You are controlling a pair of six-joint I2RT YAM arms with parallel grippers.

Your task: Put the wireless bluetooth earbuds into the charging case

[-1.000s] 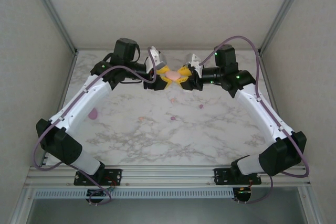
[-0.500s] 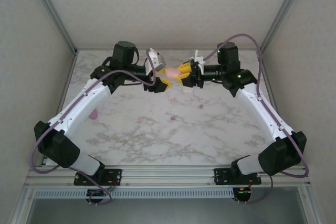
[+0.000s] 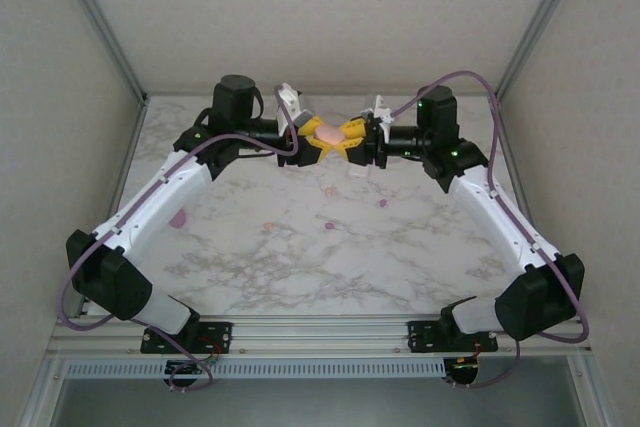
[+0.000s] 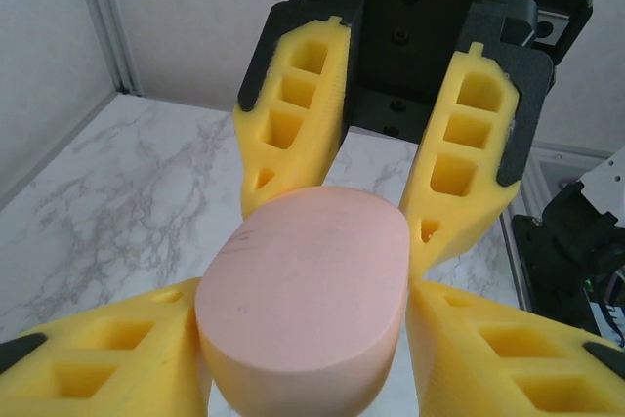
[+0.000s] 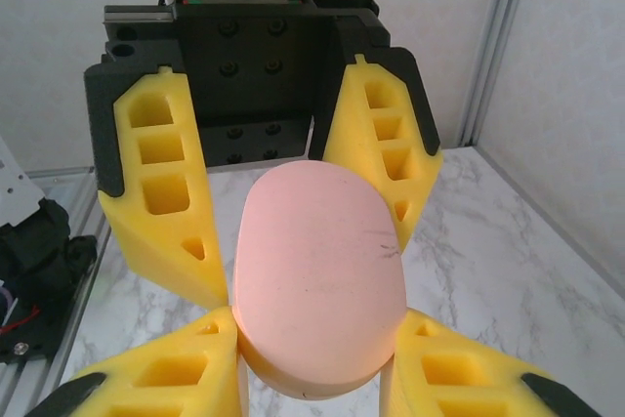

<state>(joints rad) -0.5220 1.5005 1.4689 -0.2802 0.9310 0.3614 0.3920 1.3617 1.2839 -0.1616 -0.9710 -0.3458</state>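
Note:
The charging case [image 3: 328,133] is a pink oval block, held in the air above the back middle of the table. My left gripper [image 3: 314,140] and right gripper [image 3: 347,135] meet nose to nose, the right shut on it, the left still part open. In the left wrist view the case [image 4: 303,271] sits between my left gripper's [image 4: 308,308] yellow fingers, touching both. In the right wrist view my right gripper [image 5: 314,327] pinches the case [image 5: 317,251] from the opposite end. Tiny earbuds lie on the marble below: one [image 3: 329,190], another [image 3: 382,203], a third [image 3: 328,226].
A coin-sized purple piece [image 3: 178,216] lies by the left arm. Another small pinkish piece [image 3: 267,228] lies mid-table. The marble table [image 3: 400,267] is walled on the left, back and right by metal posts and pale panels. Both arms arch over the back half.
The right gripper lifted the pink case slightly. The left gripper came off it and dropped lower half a second ago. It has now risen and is around the case again, still part open.

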